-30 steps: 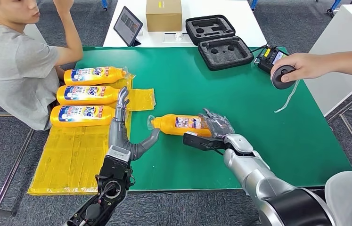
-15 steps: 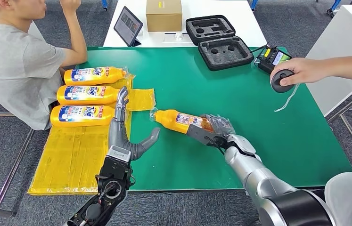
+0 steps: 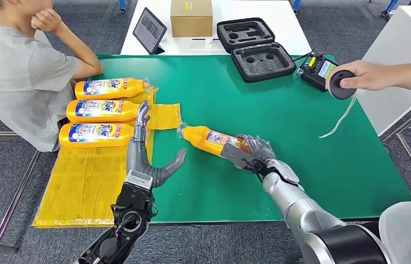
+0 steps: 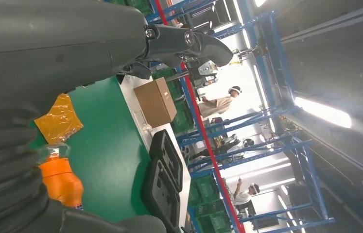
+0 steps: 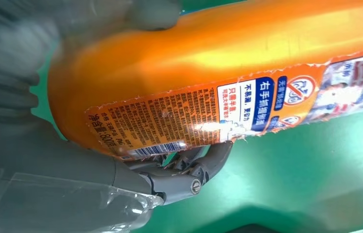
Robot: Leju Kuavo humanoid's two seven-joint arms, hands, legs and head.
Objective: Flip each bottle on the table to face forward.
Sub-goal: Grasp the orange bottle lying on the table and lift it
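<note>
An orange bottle [image 3: 209, 139] lies on the green table [image 3: 302, 137], cap toward the left, its back label up. My right hand [image 3: 250, 152] grips its base end; the right wrist view shows the bottle [image 5: 228, 87] with the fine-print label and my fingers [image 5: 189, 172] wrapped under it. My left hand [image 3: 148, 157] is held open above the table just left of the cap, fingers spread. Three more orange bottles [image 3: 104, 110] lie front label up in a row on the yellow plastic sheet [image 3: 82, 181] at the left.
A person in a grey shirt [image 3: 21, 77] sits at the left edge. Another person's hand [image 3: 362, 77] holds a black device at the right. A black foam case [image 3: 255, 49], a tablet [image 3: 149, 30] and a cardboard box [image 3: 191, 16] stand behind.
My right hand has swung the bottle so its cap points farther up and left, and the grip has closed around its base. The person's hand at right moved rightward. My left hand stayed put.
</note>
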